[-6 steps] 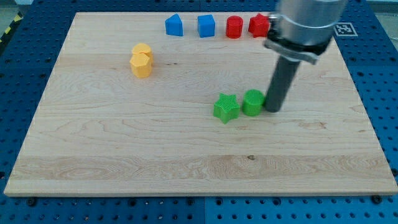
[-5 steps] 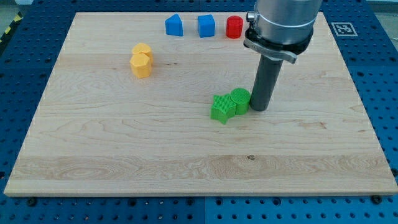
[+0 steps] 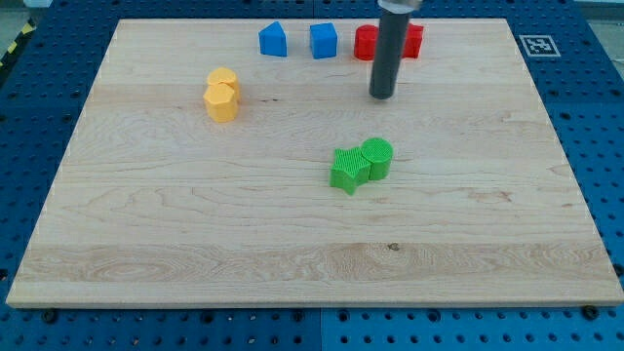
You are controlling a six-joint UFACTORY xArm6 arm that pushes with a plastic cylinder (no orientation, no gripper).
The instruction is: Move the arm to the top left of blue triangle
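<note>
rod and blocks share a pale wooden surface (image 3: 195, 224) that sits on a blue perforated bench (image 3: 600, 146). we carry no pincer at all, so nothing is spread, pressed together or pinching; our arm ends in a straight dark rod, and my tip (image 3: 381, 97) rests on bare wood, touching no block.

along the view's top runs a row of four blocks. the blue triangle-like block with a peaked top (image 3: 273, 39) stands furthest to the view's left, the blue cube-like block (image 3: 324, 40) just beside it on the right. further right are two red blocks: the red round-looking block (image 3: 365, 43) is partly hidden behind our rod, and the other red block (image 3: 413, 39) shows only at the rod's right side, so its shape we cannot tell.

my tip lies below this row, under the gap between the two red blocks, well to the right of and lower than the blue triangle-like block.

lower down, near the middle, the green star-shaped block (image 3: 347, 168) and the green cylinder block (image 3: 377, 157) touch each other, the cylinder on the right. at the view's left two yellow blocks (image 3: 221, 94) of faceted shape press together, one above the other.
</note>
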